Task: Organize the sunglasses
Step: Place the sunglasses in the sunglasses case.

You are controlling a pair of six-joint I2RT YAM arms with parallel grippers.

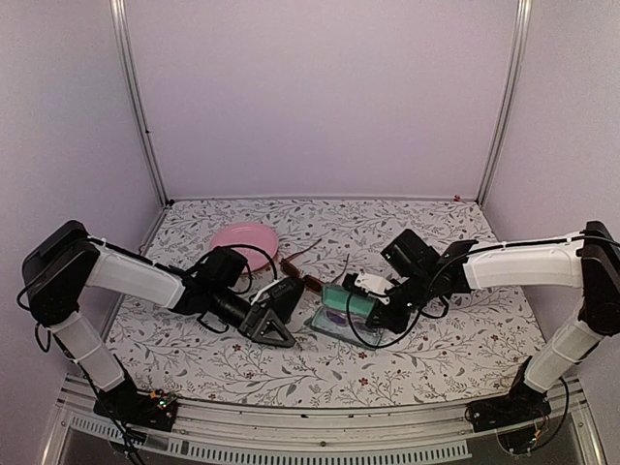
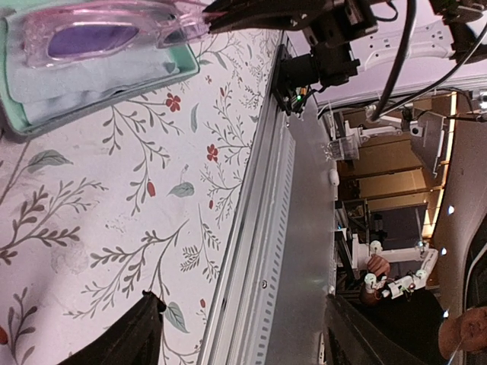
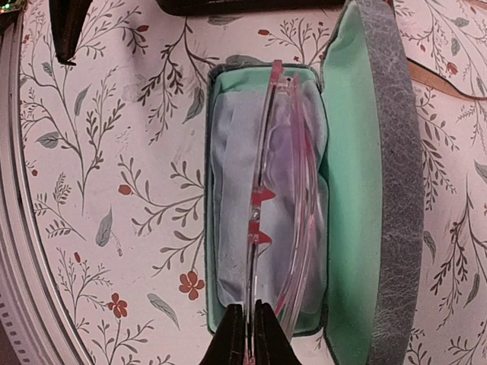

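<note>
A pale pink, near-transparent pair of sunglasses (image 3: 278, 190) lies folded in an open case (image 3: 346, 167) with green lining, on a light blue cloth. My right gripper (image 3: 249, 331) is shut on the frame's near end. From above, the case (image 1: 341, 312) sits mid-table with the right gripper (image 1: 378, 315) at its right end. The reddish-brown sunglasses (image 1: 308, 281) lie on the table just behind the case, arms spread. My left gripper (image 1: 273, 326) stands open and empty left of the case. Its wrist view shows the pale sunglasses (image 2: 106, 30) at the upper left.
A pink bowl (image 1: 244, 238) sits behind the left arm. The case's grey lid (image 3: 392, 182) stands open on the far side. The table's metal front rail (image 2: 274, 228) runs close to the left gripper (image 2: 243, 338). The table has a floral cloth (image 1: 426, 358).
</note>
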